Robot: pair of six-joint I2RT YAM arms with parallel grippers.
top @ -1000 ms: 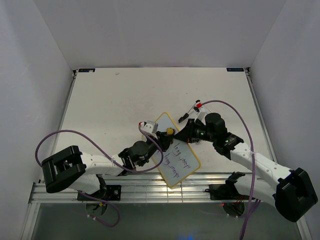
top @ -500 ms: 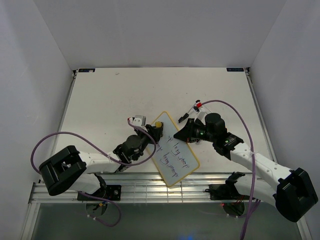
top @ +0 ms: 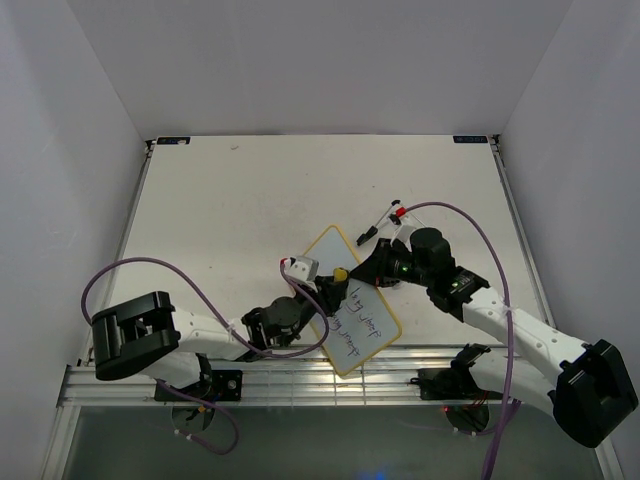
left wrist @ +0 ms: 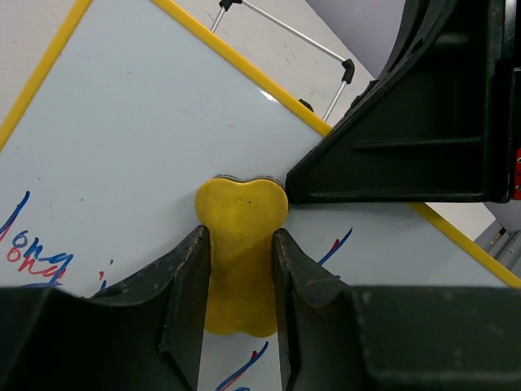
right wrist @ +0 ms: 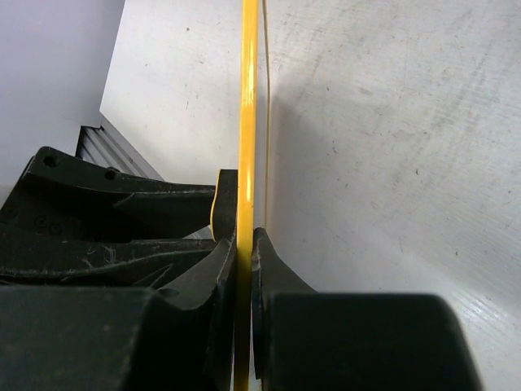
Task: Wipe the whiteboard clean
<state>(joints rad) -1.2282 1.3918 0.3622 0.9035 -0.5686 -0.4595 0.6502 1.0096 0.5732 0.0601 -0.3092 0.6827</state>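
White tabletop (top: 230, 200), pale walls on three sides. Left gripper (left wrist: 241, 248) was closed on the yellow eraser (left wrist: 242, 208), its fingers pinching the eraser's waist and its face pressed to the whiteboard (left wrist: 122, 130) close to the far yellow frame. Right gripper (right wrist: 244, 244) was clamped edge-on over that frame. The board sat diagonally at the table's near centre, between the two arms. Its upper part read clean, and handwriting (top: 358, 325) covered the lower part.

Risks, as judged:
- The thin edge pinch could let the board pivot or slip under wiping pressure.
- The eraser could twist between the fingers.
- The grippers sat nearly touching and could collide.
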